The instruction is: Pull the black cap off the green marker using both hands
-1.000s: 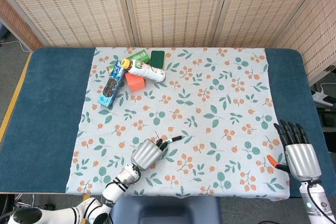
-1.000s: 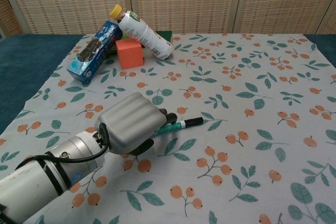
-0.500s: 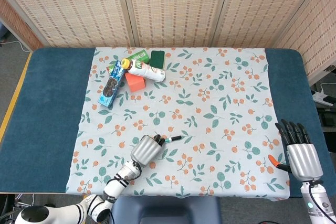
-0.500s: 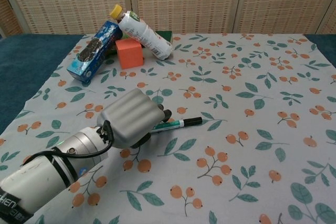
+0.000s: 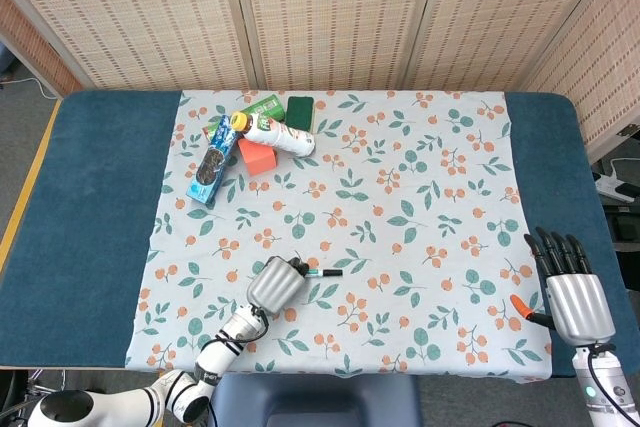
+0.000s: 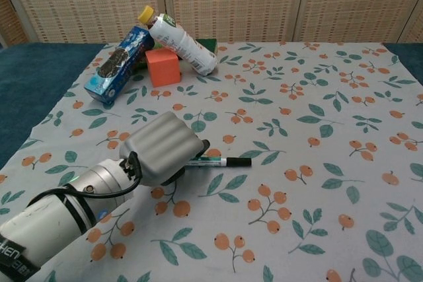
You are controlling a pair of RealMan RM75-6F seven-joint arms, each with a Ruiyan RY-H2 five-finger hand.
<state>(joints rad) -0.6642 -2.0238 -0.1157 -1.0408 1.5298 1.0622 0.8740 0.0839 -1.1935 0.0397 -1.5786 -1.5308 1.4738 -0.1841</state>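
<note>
Your left hand [image 6: 160,150] has its fingers curled over the green marker [image 6: 215,161] on the worktop, black cap [image 6: 239,161] pointing to 3 o'clock; your right hand [image 5: 570,287] waits at 4 o'clock, fingers spread

Sitting on the floral cloth [image 5: 420,197] — one green marker [image 6: 218,161], one white bottle [image 6: 178,41], one blue biscuit packet [image 6: 115,65], one orange cube [image 6: 163,66], two green items [image 5: 285,109] lying behind; two hands showing — left hand [image 6: 162,150], right hand [image 5: 572,292].

A staged test room: woven folding screens [image 5: 330,12] behind a table [image 5: 90,227] under a floral cloth [image 5: 400,197]
</note>
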